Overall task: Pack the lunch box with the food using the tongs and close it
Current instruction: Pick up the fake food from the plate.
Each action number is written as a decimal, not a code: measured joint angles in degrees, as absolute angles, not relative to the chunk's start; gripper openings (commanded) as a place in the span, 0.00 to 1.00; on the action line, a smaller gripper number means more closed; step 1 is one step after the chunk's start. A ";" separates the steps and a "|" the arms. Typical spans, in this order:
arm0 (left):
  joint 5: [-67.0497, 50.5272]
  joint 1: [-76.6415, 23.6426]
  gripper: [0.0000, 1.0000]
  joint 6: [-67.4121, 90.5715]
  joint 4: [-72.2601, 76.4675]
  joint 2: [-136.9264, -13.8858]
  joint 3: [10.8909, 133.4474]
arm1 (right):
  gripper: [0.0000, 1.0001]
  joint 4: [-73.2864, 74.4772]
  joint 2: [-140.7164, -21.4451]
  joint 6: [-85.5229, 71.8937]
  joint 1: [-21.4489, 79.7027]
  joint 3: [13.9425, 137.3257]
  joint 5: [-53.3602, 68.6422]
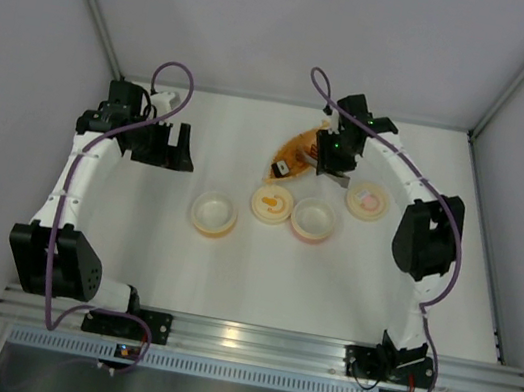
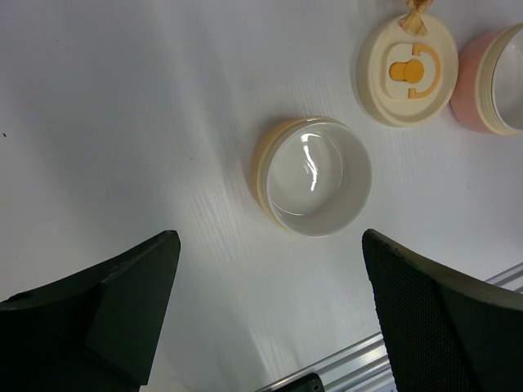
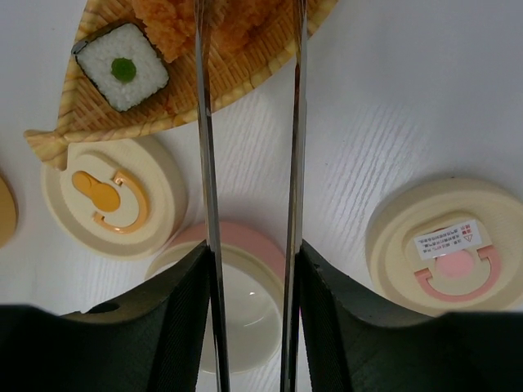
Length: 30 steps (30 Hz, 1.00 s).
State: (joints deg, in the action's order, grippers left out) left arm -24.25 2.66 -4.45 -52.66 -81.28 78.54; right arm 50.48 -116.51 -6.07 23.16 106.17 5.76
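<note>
right wrist: slim flat metal tongs (image 3: 206, 163) over woven leaf tray (image 3: 122, 122)

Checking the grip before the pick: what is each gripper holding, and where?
The right gripper holds the tongs, fingers pressing on the outside of both arms, tips pointing ahead over the tray. The left gripper is open and empty.

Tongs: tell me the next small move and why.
Probably lower the tongs and squeeze them on the orange lump: the right gripper grips them, arms apart, tips reaching over that lump on the leaf tray, and the nearby pink bowl looks empty.
</note>
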 measured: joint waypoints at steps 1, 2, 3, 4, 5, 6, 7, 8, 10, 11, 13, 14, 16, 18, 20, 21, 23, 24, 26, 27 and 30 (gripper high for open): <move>-24.16 2.66 0.98 -4.45 -52.64 -81.28 78.52 | 0.42 50.50 -116.79 -6.13 23.16 106.17 5.85; -24.12 2.66 0.98 -4.45 -52.64 -81.28 78.52 | 0.41 50.50 -117.05 -6.17 23.16 106.17 5.89; -24.10 2.66 0.98 -4.45 -52.62 -81.28 78.50 | 0.40 50.50 -117.27 -6.22 23.16 106.17 5.96; -24.10 2.66 0.98 -4.45 -52.53 -81.28 78.43 | 0.40 50.48 -117.54 -6.24 23.16 106.17 6.07; -24.10 2.66 0.98 -4.45 -52.49 -81.28 78.37 | 0.39 50.50 -117.62 -6.24 23.16 106.17 6.13; -24.10 2.66 0.98 -4.43 -52.42 -81.28 78.24 | 0.37 50.50 -117.84 -6.26 23.16 106.17 6.13; -24.10 2.66 0.98 -4.43 -52.36 -81.28 78.15 | 0.36 50.52 -118.06 -6.26 23.16 106.19 6.15; -24.10 2.66 0.98 -4.43 -52.36 -81.28 78.11 | 0.34 50.50 -118.21 -6.26 23.16 106.26 6.20; -24.10 2.66 0.98 -4.43 -52.31 -81.28 78.11 | 0.29 50.63 -118.69 -6.13 23.16 106.63 6.31; -24.10 2.66 0.98 -4.43 -52.29 -81.28 78.11 | 0.26 50.59 -119.04 -6.15 23.16 106.96 6.42; -24.08 2.66 0.98 -4.45 -52.29 -81.28 78.11 | 0.19 50.59 -119.33 -6.15 23.16 107.33 6.57; -24.01 2.66 0.98 -4.45 -52.29 -81.28 78.11 | 0.17 50.50 -119.37 -6.11 23.16 107.37 6.59; -23.90 2.66 0.98 -4.45 -52.29 -81.28 78.11 | 0.10 50.52 -119.37 -6.02 23.16 107.48 6.59; -23.75 2.66 0.98 -4.45 -52.27 -81.28 78.11 | 0.01 50.48 -119.35 -5.93 23.16 107.74 6.63; -23.59 2.68 0.98 -4.45 -52.27 -81.28 78.11 | 0.00 50.50 -119.22 -5.56 23.16 107.77 7.01; -23.51 2.68 0.98 -4.45 -52.27 -81.28 78.11 | 0.00 50.50 -119.13 -5.48 23.16 107.77 7.22; -23.46 2.68 0.98 -4.45 -52.25 -81.28 78.11 | 0.00 50.50 -118.80 -5.10 23.16 107.77 7.75; -23.42 2.68 0.98 -4.45 -52.25 -81.28 78.11 | 0.00 50.52 -118.39 -4.93 23.14 107.77 8.12; -23.27 2.68 0.98 -4.45 -52.27 -81.28 78.11 | 0.00 50.50 -117.12 -4.43 23.11 107.74 8.88; -23.22 2.70 0.98 -4.43 -52.25 -81.28 78.11 | 0.00 50.54 -116.27 -4.05 23.09 107.72 9.32; -23.14 2.87 0.98 -4.43 -52.25 -81.28 78.11 | 0.00 50.41 -113.19 -2.72 22.96 107.70 10.57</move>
